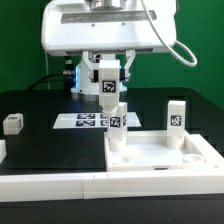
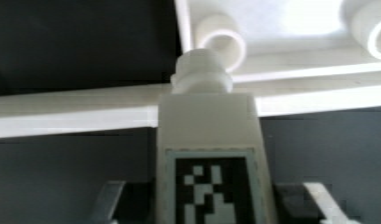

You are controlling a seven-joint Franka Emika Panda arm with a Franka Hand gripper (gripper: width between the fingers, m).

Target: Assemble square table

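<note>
The square table top [image 1: 160,158] lies flat at the front on the exterior view's right. My gripper [image 1: 113,104] is shut on a white tagged leg [image 1: 117,124] and holds it upright over the top's near-left corner. In the wrist view the leg [image 2: 208,130] runs out from between my gripper [image 2: 212,208], with one finger [image 2: 116,200] on each side. Its narrow rounded tip [image 2: 201,68] is just short of a round corner hole [image 2: 224,45]. A second leg [image 1: 177,115] stands upright on the top's far right corner.
A third leg [image 1: 12,123] lies on the table at the exterior view's far left. The marker board [image 1: 88,121] lies behind the held leg. A long white rail [image 1: 50,182] runs along the front left. A tagged white piece [image 1: 107,85] shows at the wrist.
</note>
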